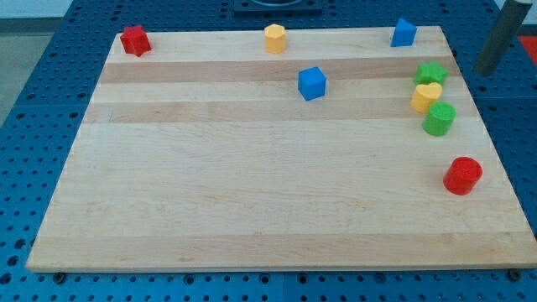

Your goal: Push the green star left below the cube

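The green star [431, 73] is seen at the frame's right edge, touching the yellow heart [426, 96], far right of the blue cube [311, 83], while my tip [485, 70], holding nothing, hangs off-board; the heart could be dragged along.

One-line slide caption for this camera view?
My tip hangs off the wooden board's upper right, right of the green star; the blue cube sits near the view's middle.

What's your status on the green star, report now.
My tip off the board, right of the blocks. Green star untouched at right edge, yellow block against it. Blue cube left; path clear.
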Tool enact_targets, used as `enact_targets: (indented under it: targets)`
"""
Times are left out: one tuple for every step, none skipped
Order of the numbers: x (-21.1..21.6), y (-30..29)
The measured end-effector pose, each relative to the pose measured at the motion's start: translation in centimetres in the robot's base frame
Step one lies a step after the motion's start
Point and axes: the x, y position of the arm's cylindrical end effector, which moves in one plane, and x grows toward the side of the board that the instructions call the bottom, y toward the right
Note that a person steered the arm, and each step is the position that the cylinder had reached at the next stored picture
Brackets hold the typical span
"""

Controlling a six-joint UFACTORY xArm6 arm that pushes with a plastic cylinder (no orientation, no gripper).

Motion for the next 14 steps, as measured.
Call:
enact_targets:
  targets:
    - [1.0, -1.1]
    - [1.0, -1.1]
    - [1.0, -1.6]
    - [1.0, -2.5]
    - [1.0, -4.0]
    - [1.0, -7.2]
    - [0.9, -10.3]
    - [0.8, -12.7]
    - [3.0, -16.2]
    - [5.0, -18.7]
    - [7.4, -18.7]
    - [10.0, -18.7]
    - [11.6, -19.0]
    - [12.1, -21.2]
